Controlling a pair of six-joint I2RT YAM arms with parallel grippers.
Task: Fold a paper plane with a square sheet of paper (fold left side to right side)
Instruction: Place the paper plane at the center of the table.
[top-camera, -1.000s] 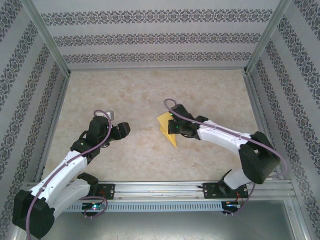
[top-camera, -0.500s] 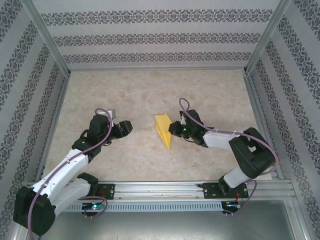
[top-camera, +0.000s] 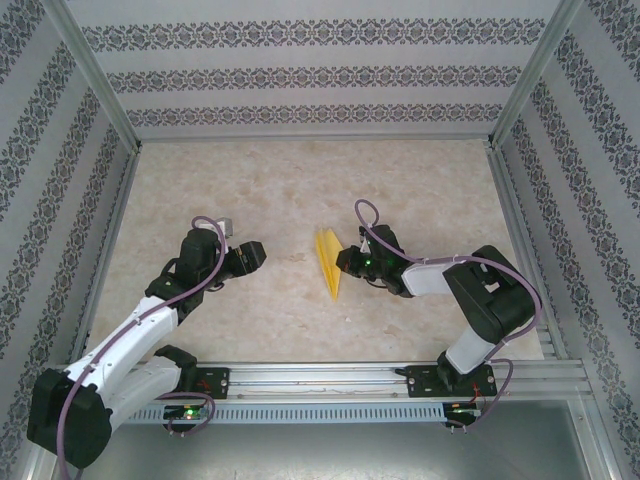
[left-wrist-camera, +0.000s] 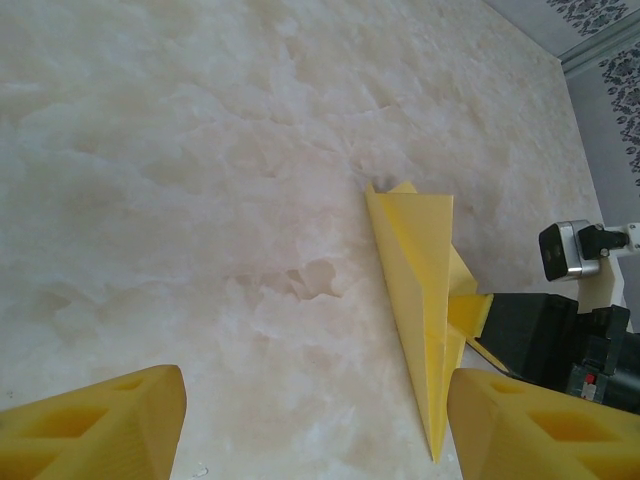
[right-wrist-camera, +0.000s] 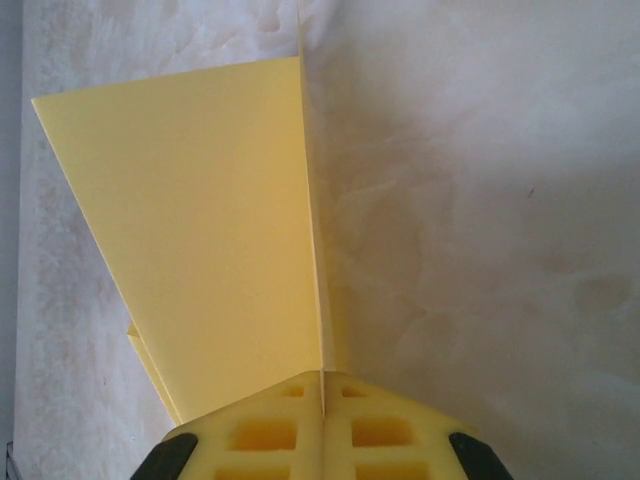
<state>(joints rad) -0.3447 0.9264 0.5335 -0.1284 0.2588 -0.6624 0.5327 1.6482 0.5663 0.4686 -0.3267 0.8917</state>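
1. My right gripper (right-wrist-camera: 322, 405) is closed tight on the yellow paper plane (right-wrist-camera: 200, 230). A thin folded edge is pinched between its two pads.
2. From those pads the paper spreads ahead and to the left, widening as it goes, above the marbled table (right-wrist-camera: 480, 180).
3. My left gripper (left-wrist-camera: 315, 430) is spread wide and holds nothing. The plane lies ahead of it, and the plane's pointed tip comes close beside one yellow finger (left-wrist-camera: 540, 420).
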